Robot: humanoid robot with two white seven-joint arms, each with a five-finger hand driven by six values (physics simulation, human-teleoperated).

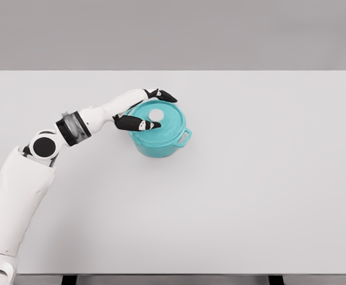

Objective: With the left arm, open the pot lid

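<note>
The left hand (142, 110) sits over the left part of the teal pot (159, 141), its dark fingers (165, 95) spread to either side of the white knob (156, 114) on the lid (161, 123) — one group reaching along the far rim, the other lying across the near-left part of the lid. The fingers bracket the knob without visibly closing on it; the hand looks loosely open, and whether it touches the lid cannot be told. The lid rests on the pot, which stands left of the middle of the pale tabletop (267, 196), one loop handle (186, 137) jutting to the right. Nothing stands close around it. The white arm rises from the lower left, bends at the elbow (43, 145) and stretches rightward to the pot — forearm slanting up to the right.
</note>
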